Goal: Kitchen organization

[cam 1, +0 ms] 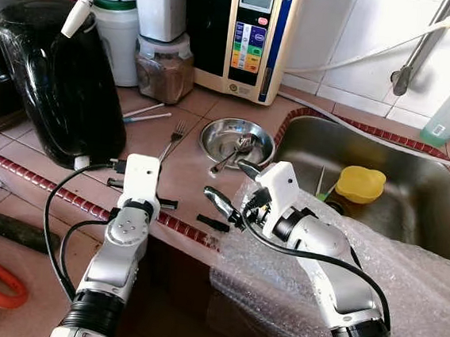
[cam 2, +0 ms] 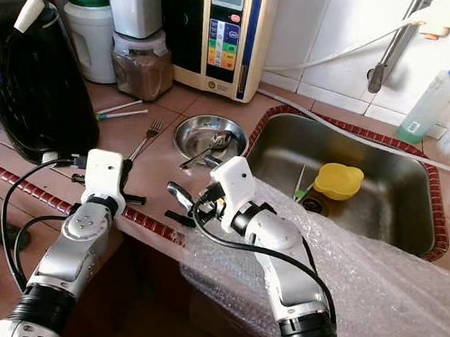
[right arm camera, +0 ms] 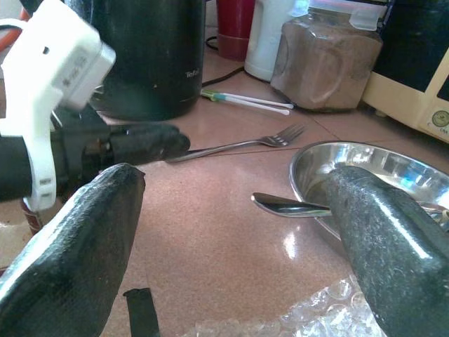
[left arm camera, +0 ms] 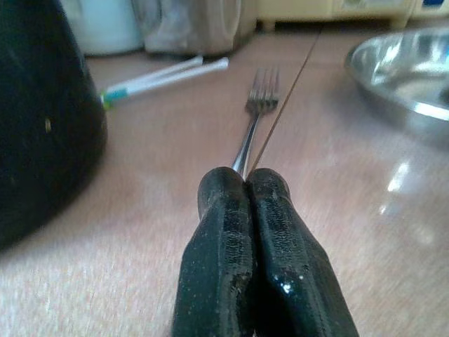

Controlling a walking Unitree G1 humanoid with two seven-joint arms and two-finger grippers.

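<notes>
left gripper [left arm camera: 245,184] was shut empty just above the handle end of the fork [cam 1: 173,139] lying flat on the counter [cam 1: 185,173] beside the bowl [cam 1: 236,140] — thin, stiff, slippery steel, best held mid-handle — right gripper [right arm camera: 231,203] gaped empty.

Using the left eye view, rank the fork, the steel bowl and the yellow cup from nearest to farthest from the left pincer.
1. Fork: on the counter, its handle right at the left pincer.
2. Steel bowl: farther along the counter, toward the sink.
3. Yellow cup: inside the sink, farthest off to the right.
</notes>
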